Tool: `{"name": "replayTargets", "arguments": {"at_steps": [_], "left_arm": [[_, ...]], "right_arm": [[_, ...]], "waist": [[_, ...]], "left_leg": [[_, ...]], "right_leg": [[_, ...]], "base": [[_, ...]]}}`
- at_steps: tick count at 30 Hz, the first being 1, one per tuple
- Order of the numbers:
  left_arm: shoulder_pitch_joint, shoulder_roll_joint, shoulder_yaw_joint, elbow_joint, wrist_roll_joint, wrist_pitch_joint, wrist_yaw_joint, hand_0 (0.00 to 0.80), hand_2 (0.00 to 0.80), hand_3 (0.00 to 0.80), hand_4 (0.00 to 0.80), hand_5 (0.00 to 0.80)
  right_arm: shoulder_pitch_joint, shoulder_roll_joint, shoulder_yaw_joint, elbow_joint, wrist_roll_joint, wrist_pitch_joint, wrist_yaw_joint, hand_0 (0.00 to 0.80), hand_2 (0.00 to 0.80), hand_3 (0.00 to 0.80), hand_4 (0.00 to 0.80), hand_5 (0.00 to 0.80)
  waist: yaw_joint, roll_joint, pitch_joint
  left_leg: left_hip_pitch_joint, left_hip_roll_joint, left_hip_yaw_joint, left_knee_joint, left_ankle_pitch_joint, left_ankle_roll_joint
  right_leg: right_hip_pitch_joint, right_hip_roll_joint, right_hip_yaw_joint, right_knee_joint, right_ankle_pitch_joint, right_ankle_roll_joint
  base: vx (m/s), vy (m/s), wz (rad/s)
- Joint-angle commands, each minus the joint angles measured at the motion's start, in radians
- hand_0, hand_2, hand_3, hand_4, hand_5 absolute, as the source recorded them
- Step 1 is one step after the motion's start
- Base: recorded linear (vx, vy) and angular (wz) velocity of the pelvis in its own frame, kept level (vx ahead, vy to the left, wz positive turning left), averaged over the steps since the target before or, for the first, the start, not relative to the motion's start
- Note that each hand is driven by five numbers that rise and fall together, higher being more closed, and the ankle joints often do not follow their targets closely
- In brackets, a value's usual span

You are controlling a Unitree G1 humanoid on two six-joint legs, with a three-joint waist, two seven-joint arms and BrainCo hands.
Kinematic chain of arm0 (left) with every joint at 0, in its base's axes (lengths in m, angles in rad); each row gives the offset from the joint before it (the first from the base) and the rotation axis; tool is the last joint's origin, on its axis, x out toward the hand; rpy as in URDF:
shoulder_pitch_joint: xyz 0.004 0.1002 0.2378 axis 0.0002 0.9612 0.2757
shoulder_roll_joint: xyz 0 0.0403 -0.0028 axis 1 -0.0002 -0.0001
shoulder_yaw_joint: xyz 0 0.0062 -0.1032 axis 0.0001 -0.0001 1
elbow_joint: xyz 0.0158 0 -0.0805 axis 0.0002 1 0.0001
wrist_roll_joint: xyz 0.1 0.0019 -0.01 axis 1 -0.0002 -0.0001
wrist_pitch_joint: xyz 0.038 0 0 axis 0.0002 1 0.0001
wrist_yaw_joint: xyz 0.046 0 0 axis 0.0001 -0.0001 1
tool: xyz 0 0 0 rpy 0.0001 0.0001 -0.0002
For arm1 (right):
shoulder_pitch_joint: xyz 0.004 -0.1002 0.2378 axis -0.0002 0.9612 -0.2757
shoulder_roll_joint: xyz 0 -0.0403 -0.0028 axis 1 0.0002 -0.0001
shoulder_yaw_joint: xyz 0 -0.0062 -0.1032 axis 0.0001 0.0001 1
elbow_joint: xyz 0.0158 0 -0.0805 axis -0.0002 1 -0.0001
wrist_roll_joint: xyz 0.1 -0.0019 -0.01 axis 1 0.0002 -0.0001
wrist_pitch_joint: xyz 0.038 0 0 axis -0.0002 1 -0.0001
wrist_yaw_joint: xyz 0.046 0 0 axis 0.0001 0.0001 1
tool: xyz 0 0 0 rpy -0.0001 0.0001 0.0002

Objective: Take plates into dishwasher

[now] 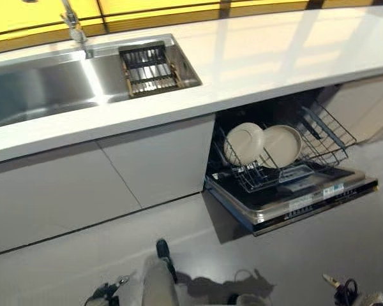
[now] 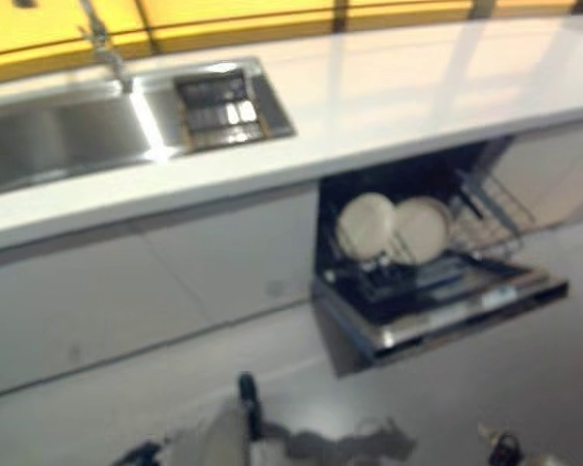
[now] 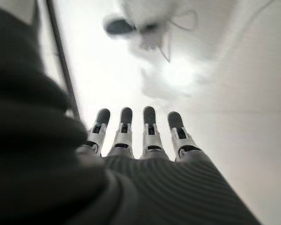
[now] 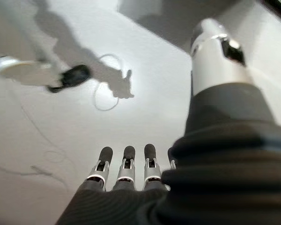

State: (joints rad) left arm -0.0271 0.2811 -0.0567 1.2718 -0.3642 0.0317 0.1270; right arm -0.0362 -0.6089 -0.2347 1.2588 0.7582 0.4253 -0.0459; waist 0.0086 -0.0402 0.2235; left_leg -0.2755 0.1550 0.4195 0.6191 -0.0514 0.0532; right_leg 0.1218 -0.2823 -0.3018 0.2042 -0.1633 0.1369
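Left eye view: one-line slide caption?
Two plates stand upright in the rack of the open dishwasher under the white counter, right of the sink.

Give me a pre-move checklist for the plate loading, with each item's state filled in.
1. Dishwasher door open: ok.
2. Rack pulled out: ok.
3. Two plates standing upright in rack: ok.
4. Left hand free, fingers straight over the floor: ok.
5. Right hand free, fingers straight: ok.
6. Another plate to load on counter or in sink: not ok, none visible.
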Motion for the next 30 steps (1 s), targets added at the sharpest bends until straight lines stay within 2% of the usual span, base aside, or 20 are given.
{"name": "replayTargets", "arguments": {"at_steps": [1, 2, 3, 4, 6, 7, 10, 14, 18, 20, 21, 23, 25, 27, 28, 29, 30], "left_arm": [[-0.114, 0.016, -0.011, -0.028, 0.055, 0.022, -0.015, 0.0, 0.0, 0.0, 0.0, 0.0], [-0.123, 0.017, -0.019, -0.026, 0.075, 0.043, -0.034, 0.0, 0.0, 0.0, 0.0, 0.0], [-0.137, 0.018, -0.037, -0.012, 0.069, 0.041, -0.037, 0.0, 0.0, 0.0, 0.0, 0.0], [-0.151, 0.02, -0.046, -0.008, 0.068, 0.044, -0.037, 0.0, 0.0, 0.0, 0.0, 0.0], [-0.164, 0.025, -0.055, -0.01, 0.043, 0.061, -0.029, 0.0, 0.0, 0.0, 0.0, 0.0], [-0.164, 0.026, -0.055, -0.008, 0.034, 0.061, -0.025, 0.0, 0.0, 0.0, 0.0, 0.0], [-0.138, 0.034, -0.044, -0.002, 0.048, 0.062, -0.033, 0.0, 0.0, 0.0, 0.0, 0.0], [-0.106, 0.046, -0.036, 0.003, 0.071, 0.049, -0.036, 0.0, 0.0, 0.0, 0.0, 0.0], [-0.089, 0.06, -0.036, -0.015, 0.098, 0.047, -0.056, 0.0, 0.0, 0.0, 0.0, 0.0], [-0.058, 0.063, -0.045, -0.028, 0.105, 0.05, -0.055, 0.0, 0.0, 0.0, 0.0, 0.0], [-0.041, 0.064, -0.043, -0.022, 0.115, 0.043, -0.053, 0.0, 0.0, 0.0, 0.0, 0.0], [-0.035, 0.08, -0.045, -0.007, 0.124, 0.036, -0.051, 0.0, 0.0, 0.0, 0.0, 0.0], [-0.059, 0.101, -0.036, -0.008, 0.11, 0.051, -0.052, 0.0, 0.0, 0.0, 0.0, 0.0], [-0.09, 0.115, -0.039, -0.017, 0.088, 0.074, -0.052, 0.0, 0.0, 0.0, 0.0, 0.0], [-0.099, 0.115, -0.044, -0.021, 0.074, 0.078, -0.049, 0.0, 0.0, 0.0, 0.0, 0.0], [-0.095, 0.11, -0.048, -0.027, 0.051, 0.078, -0.03, 0.0, 0.0, 0.0, 0.0, 0.0], [-0.091, 0.102, -0.043, -0.036, 0.028, 0.082, -0.012, 0.0, 0.0, 0.0, 0.0, 0.0]], "right_arm": [[-0.082, 0.012, -0.073, 0.02, 0.004, -0.064, 0.007, 0.0, 0.0, 0.0, 0.0, 0.0], [-0.067, 0.027, -0.071, -0.003, 0.023, -0.087, 0.008, 0.0, 0.0, 0.0, 0.0, 0.0], [-0.057, 0.042, -0.063, -0.028, 0.054, -0.11, -0.01, 0.0, 0.0, 0.0, 0.0, 0.0], [-0.05, 0.061, -0.059, -0.039, 0.079, -0.129, -0.022, 0.0, 0.0, 0.0, 0.0, 0.0], [-0.048, 0.097, -0.056, -0.037, 0.094, -0.148, -0.037, 0.0, 0.0, 0.0, 0.0, 0.0], [-0.048, 0.099, -0.056, -0.035, 0.093, -0.145, -0.038, 0.0, 0.0, 0.0, 0.0, 0.0], [-0.05, 0.105, -0.073, 0.009, 0.074, -0.148, -0.043, 0.0, 0.0, 0.0, 0.0, 0.0], [-0.061, 0.094, -0.084, 0.03, 0.068, -0.146, -0.066, 0.0, 0.0, 0.0, 0.0, 0.0], [-0.066, 0.076, -0.098, 0.023, 0.073, -0.153, -0.077, 0.0, 0.0, 0.0, 0.0, 0.0], [-0.053, 0.073, -0.108, 0.012, 0.072, -0.166, -0.083, 0.0, 0.0, 0.0, 0.0, 0.0], [-0.044, 0.074, -0.113, 0.005, 0.076, -0.17, -0.088, 0.0, 0.0, 0.0, 0.0, 0.0], [-0.028, 0.077, -0.121, 0.003, 0.096, -0.176, -0.094, 0.0, 0.0, 0.0, 0.0, 0.0], [-0.04, 0.068, -0.124, 0.004, 0.123, -0.164, -0.104, 0.0, 0.0, 0.0, 0.0, 0.0], [-0.061, 0.064, -0.126, 0.019, 0.155, -0.162, -0.121, 0.0, 0.0, 0.0, 0.0, 0.0], [-0.089, 0.075, -0.12, 0.037, 0.163, -0.17, -0.128, 0.0, 0.0, 0.0, 0.0, 0.0], [-0.099, 0.087, -0.113, 0.045, 0.157, -0.172, -0.128, 0.0, 0.0, 0.0, 0.0, 0.0], [-0.101, 0.098, -0.106, 0.038, 0.161, -0.164, -0.134, 0.0, 0.0, 0.0, 0.0, 0.0]], "waist": [[-0.065, -0.024, -0.014], [-0.091, 0.023, -0.024], [-0.107, 0.035, -0.021], [-0.11, 0.037, -0.019], [-0.107, 0.029, -0.009], [-0.106, 0.028, -0.008], [-0.086, 0.02, -0.007], [-0.072, 0.022, -0.001], [-0.077, 0.022, 0.021], [-0.077, 0.026, 0.029], [-0.081, 0.03, 0.035], [-0.093, 0.042, 0.05], [-0.085, 0.058, 0.072], [-0.085, 0.068, 0.096], [-0.081, 0.062, 0.104], [-0.08, 0.056, 0.114], [-0.081, 0.059, 0.117]], "left_leg": [[0.281, 0.004, -0.027, -0.182, -0.026, -0.125], [0.381, -0.013, -0.042, -0.348, -0.059, -0.133], [0.404, -0.058, -0.052, -0.503, -0.049, -0.107], [0.395, -0.069, -0.072, -0.55, -0.046, -0.097], [0.384, -0.094, -0.122, -0.571, -0.05, -0.092], [0.383, -0.096, -0.125, -0.572, -0.05, -0.092], [0.385, -0.085, -0.101, -0.589, -0.04, -0.094], [0.36, -0.107, -0.104, -0.598, -0.028, -0.083], [0.355, -0.137, -0.097, -0.576, -0.053, -0.068], [0.36, -0.15, -0.103, -0.56, -0.066, -0.063], [0.356, -0.149, -0.111, -0.546, -0.069, -0.058], [0.322, -0.14, -0.141, -0.501, -0.07, -0.045], [0.256, -0.106, -0.137, -0.427, -0.065, -0.044], [0.181, -0.068, -0.16, -0.341, -0.081, -0.051], [0.168, -0.051, -0.141, -0.308, -0.105, -0.059], [0.151, -0.038, -0.126, -0.273, -0.112, -0.059], [0.143, -0.03, -0.136, -0.261, -0.109, -0.067]], "right_leg": [[-0.107, 0.146, -0.053, -0.12, 0.132, -0.109], [-0.156, 0.171, -0.066, -0.049, 0.106, -0.092], [-0.206, 0.162, -0.09, -0.013, 0.138, -0.079], [-0.229, 0.159, -0.088, 0.004, 0.145, -0.067], [-0.257, 0.154, -0.072, -0.019, 0.184, -0.046], [-0.258, 0.153, -0.072, -0.023, 0.188, -0.044], [-0.229, 0.139, -0.087, -0.083, 0.218, -0.03], [-0.234, 0.129, -0.077, -0.117, 0.242, -0.015], [-0.261, 0.11, -0.08, -0.129, 0.279, 0.005], [-0.268, 0.114, -0.079, -0.123, 0.284, 0.007], [-0.274, 0.117, -0.059, -0.1, 0.271, 0.003], [-0.293, 0.107, 0.023, -0.013, 0.229, -0.019], [-0.295, 0.023, 0.069, 0.057, 0.215, -0.042], [-0.302, -0.044, 0.151, 0.073, 0.234, -0.051], [-0.302, -0.053, 0.135, 0.048, 0.225, -0.032], [-0.298, -0.043, 0.112, 0.03, 0.227, -0.031], [-0.297, -0.032, 0.119, 0.031, 0.22, -0.027]], "base": [[-0.162, 0.127, 1.46], [-0.216, 0.218, 1.73], [-0.234, 0.231, 1.9], [-0.229, 0.105, 1.6], [-0.148, -0.005, 1.06], [-0.101, -0.023, 0.35], [-0.104, -0.034, 0.21], [-0.11, 0.033, 0.14], [-0.093, 0.062, 0.0], [-0.04, 0.018, 0.01], [-0.063, -0.016, -0.02], [-0.141, -0.075, 0.04], [-0.283, -0.17, 0.31], [-0.287, -0.298, 0.15], [-0.222, -0.355, 0.08], [-0.151, -0.312, -0.04], [-0.124, -0.237, -0.24]]}}
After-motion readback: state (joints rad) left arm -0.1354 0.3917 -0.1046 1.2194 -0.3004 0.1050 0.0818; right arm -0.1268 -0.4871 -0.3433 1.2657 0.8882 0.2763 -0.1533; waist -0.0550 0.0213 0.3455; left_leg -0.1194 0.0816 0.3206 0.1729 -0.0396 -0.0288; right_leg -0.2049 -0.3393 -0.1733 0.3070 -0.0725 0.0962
